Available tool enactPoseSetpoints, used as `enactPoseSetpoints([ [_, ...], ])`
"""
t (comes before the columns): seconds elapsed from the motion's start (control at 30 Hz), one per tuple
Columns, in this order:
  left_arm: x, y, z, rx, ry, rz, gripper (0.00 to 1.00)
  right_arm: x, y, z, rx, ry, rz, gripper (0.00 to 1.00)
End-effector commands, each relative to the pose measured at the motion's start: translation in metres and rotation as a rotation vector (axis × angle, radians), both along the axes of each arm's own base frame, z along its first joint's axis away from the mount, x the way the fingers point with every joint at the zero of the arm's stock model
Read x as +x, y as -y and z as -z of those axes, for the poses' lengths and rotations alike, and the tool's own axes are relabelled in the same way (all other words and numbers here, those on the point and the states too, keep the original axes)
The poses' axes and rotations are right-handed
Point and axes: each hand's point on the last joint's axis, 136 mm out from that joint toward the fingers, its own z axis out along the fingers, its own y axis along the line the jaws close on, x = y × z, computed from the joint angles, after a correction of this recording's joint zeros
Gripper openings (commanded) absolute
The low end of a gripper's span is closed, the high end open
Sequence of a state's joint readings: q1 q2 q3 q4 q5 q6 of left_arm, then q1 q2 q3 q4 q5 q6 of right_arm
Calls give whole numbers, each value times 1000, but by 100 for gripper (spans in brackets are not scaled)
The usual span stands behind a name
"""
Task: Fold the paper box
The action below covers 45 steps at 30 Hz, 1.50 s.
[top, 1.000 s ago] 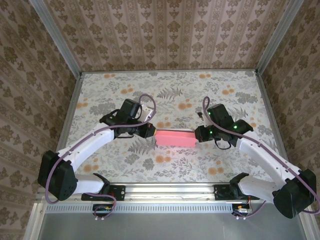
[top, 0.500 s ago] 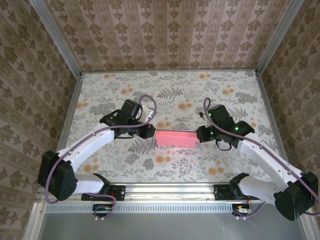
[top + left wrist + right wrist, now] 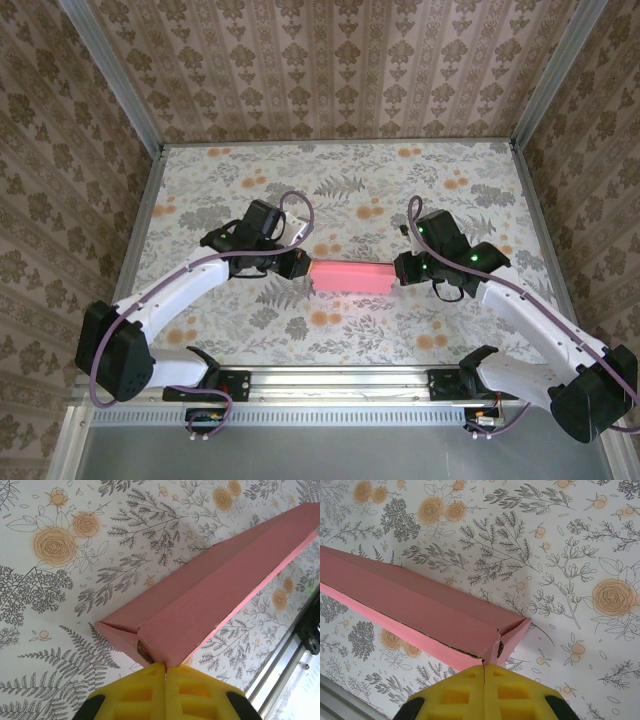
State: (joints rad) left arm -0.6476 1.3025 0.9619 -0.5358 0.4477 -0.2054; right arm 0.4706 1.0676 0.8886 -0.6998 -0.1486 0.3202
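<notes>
The paper box [image 3: 350, 277] is a long, compact pink shape held level between the two arms over the middle of the table. My left gripper [image 3: 297, 263] is shut on its left end. In the left wrist view the yellow fingers [image 3: 145, 690] pinch the folded end flaps of the paper box [image 3: 215, 600] together. My right gripper [image 3: 402, 268] is shut on the right end. The right wrist view has the yellow fingers [image 3: 505, 692] closed on the end flap of the paper box [image 3: 420, 610], whose open corner shows a dark gap.
The floral tablecloth [image 3: 340, 180] covers the table. Patterned walls stand at the back and both sides. A metal rail [image 3: 340, 380] runs along the near edge by the arm bases.
The box and both grippers have shifted very slightly; the right arm edged a little to the right. Both grips stay the same.
</notes>
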Motion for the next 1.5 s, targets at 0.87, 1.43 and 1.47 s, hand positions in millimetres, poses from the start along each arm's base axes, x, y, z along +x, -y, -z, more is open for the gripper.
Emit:
enactPoseSetpoints([
  [0.87, -16, -8, 24, 81, -59, 24, 0, -16, 16, 24, -74, -86, 55, 5],
  [1.43, -18, -10, 30, 106, -70, 24, 0, -20, 10, -4, 10, -29, 56, 18],
  [1.47, -17, -10, 30, 104, -68, 25, 0, -19, 10, -11, 19, -13, 58, 19],
])
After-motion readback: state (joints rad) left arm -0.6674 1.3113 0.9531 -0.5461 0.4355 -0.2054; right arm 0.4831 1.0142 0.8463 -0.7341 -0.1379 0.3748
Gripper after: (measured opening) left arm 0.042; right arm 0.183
